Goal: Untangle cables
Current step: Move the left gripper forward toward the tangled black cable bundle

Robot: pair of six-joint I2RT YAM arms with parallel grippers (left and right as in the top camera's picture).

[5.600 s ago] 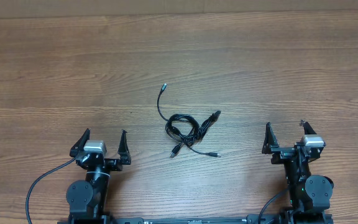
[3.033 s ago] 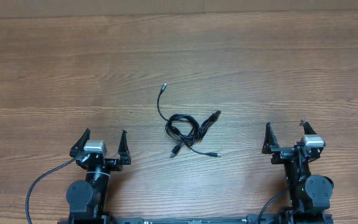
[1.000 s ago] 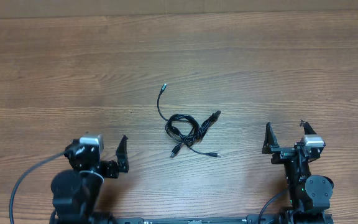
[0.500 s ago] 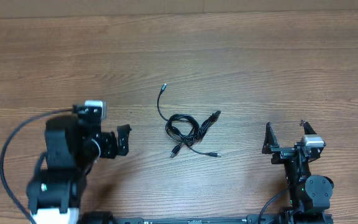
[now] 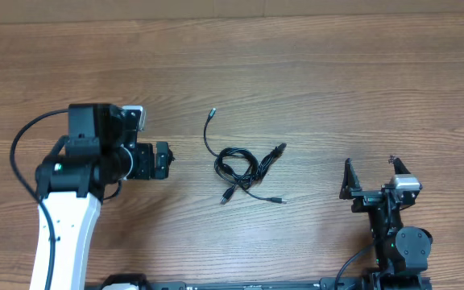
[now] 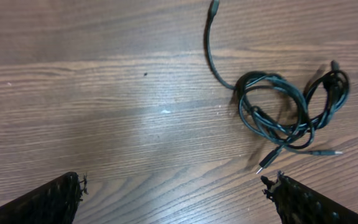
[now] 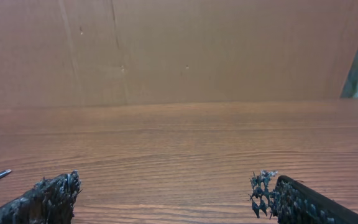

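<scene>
Lying near the middle of the overhead frame, the cables (image 5: 244,165) formed one small knot on the counter (image 5: 337,72), a loose end (image 5: 210,115) reaching to the upper left. They looked light, thin and limp; a pull would probably drag the whole bundle. That free end seemed best to pinch. Both the left jaws and the right jaws stood spread wide, holding nothing.

The left arm (image 5: 61,221) rises from the near edge at the left side of the surface (image 5: 337,80). Its wrist is bent so the left gripper (image 5: 163,159) points mostly down at the surface, jaws spread wide. The right gripper (image 5: 370,179) sits low near the near right corner, jaws apart, pointing toward the far edge.
</scene>
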